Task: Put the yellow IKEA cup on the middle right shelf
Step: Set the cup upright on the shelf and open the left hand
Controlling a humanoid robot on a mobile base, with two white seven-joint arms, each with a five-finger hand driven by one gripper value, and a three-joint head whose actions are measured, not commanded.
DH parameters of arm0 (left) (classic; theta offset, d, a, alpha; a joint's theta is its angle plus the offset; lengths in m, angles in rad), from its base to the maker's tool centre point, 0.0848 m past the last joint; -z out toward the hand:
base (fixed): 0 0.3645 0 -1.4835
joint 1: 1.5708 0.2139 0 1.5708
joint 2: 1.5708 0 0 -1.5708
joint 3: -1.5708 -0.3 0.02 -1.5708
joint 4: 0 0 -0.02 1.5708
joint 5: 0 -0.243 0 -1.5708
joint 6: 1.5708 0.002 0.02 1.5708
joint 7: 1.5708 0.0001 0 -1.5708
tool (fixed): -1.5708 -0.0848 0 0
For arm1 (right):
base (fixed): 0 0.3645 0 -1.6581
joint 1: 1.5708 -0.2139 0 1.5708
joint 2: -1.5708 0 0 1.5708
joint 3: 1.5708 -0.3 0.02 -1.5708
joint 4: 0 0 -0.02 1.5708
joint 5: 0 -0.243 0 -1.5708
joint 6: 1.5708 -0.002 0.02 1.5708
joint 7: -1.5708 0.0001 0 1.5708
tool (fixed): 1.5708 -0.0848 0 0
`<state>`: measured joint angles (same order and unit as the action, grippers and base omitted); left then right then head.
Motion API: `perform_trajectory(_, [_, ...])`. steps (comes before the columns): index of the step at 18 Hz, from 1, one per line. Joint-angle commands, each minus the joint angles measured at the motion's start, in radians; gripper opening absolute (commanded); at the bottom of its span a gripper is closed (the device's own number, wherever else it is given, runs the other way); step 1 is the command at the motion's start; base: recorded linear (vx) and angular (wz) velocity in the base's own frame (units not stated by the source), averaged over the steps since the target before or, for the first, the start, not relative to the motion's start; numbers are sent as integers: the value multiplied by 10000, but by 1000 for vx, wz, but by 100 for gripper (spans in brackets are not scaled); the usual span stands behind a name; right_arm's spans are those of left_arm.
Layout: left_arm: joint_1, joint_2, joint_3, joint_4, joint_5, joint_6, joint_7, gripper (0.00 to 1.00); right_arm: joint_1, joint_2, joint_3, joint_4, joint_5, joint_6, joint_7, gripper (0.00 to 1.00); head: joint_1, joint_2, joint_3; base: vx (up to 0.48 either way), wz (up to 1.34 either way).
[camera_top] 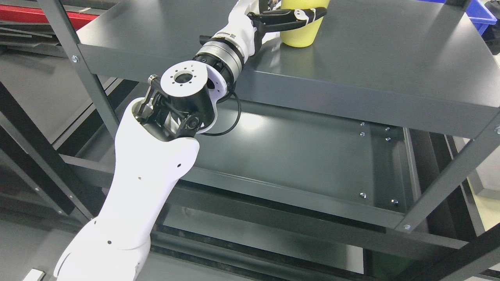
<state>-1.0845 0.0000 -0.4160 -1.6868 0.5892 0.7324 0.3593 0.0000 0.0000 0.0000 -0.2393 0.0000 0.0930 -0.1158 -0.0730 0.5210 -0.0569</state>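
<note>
**Q:** Here, which hand is at work, and on what?

**A:** My left hand, at the end of the white arm that enters from the near left. It reaches to the far edge of the view, where the yellow plastic cup stands upright on the dark grey metal shelf board. One black finger with a white joint lies across the cup's near side; the other digits are cut off by the top of the frame.

**Q:** So the hand is clamped on the cup?

**A:** The finger lies across the cup's wall, but how firmly the hand holds the cup, if at all, I cannot tell.

**Q:** Why does the cup stand there and not near the edge?

**A:** Probably for safety: it sits well back from the shelf's near lip and toward the middle of the board, so a small nudge would not tip it off.

**Q:** And the arm's odd bend?

**A:** My wrist comes over the near lip from below and left, which keeps the forearm clear of the grey upright post.

**Q:** The other hand?

**A:** It is not in view.

**Q:** What remains?

**A:** The cup's base appears to rest on the board, so I reckon only drawing back remains, after letting go if that is not yet done.
</note>
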Motion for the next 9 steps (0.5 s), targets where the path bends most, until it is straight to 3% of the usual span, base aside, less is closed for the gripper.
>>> perform_trajectory(1, [-16, 175, 202, -174, -17, -1028, -232, 99, 123, -175, 169, 0, -245, 5, -8, 99, 0, 0, 0, 0, 0])
perform_trajectory(3, [-31, 175, 233, -266, -32, -2028, -433, 99, 138, -175, 169, 0, -245, 5, -8, 99, 0, 0, 0, 0, 0])
perform_trajectory(9, [-92, 175, 1090, -665, -48, -2154, -479, 99, 138, -175, 169, 0, -245, 5, -8, 99, 0, 0, 0, 0, 0])
